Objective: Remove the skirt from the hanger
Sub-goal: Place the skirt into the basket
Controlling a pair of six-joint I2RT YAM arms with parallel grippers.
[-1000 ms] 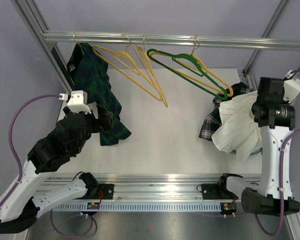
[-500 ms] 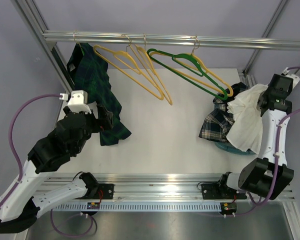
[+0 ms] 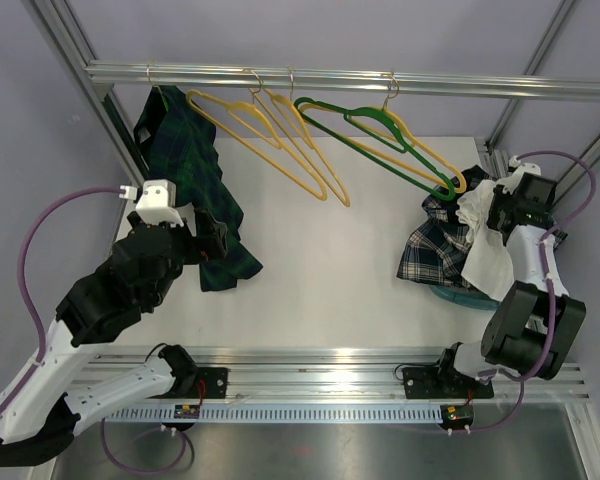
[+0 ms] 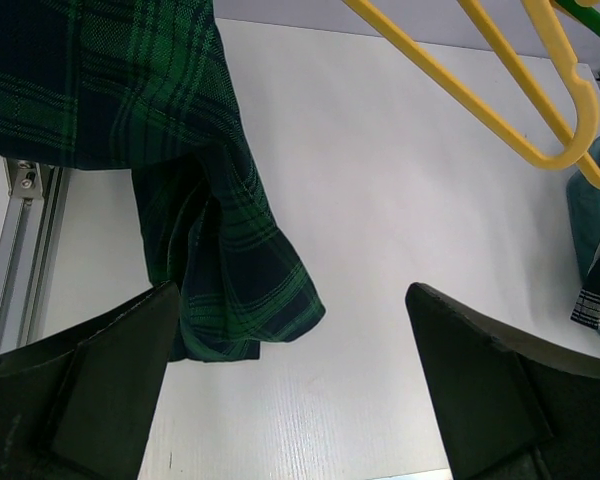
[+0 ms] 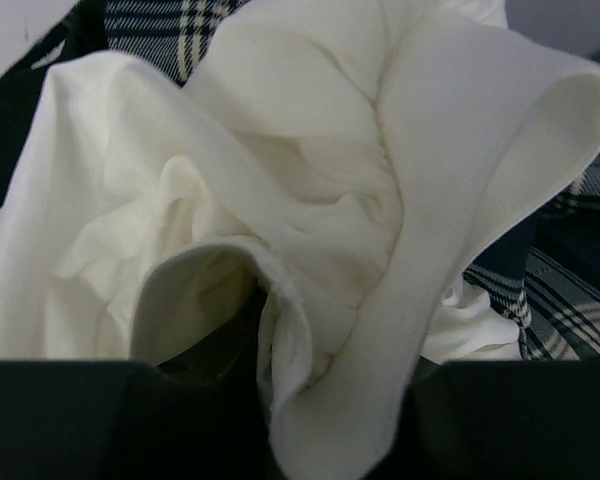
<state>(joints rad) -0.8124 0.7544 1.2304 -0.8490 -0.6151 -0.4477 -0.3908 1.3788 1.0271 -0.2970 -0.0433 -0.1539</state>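
Left gripper (image 4: pixel 290 295): I am holding it spread wide, with nothing between its fingers, just in front of the lower hem of the green plaid skirt (image 4: pixel 180 150). The skirt is hanging at the left end of the rail (image 3: pixel 380 80), its hem trailing onto the table (image 3: pixel 330 290), right beside the empty yellow hangers (image 3: pixel 280 140).

Right gripper (image 5: pixel 280 375): I am holding a white garment with it over the clothes pile (image 3: pixel 435 250) at the far right. The white garment (image 5: pixel 310 200) is bunching over its fingers, so I cannot tell how far they are parted.

Procedure for this step, as I judge it:
- I should be closing on one doubled fold near the waistband, not the loose hem.
- I should be drawing the cloth off along the hanger arm, so the hook is not lifting from the rail.
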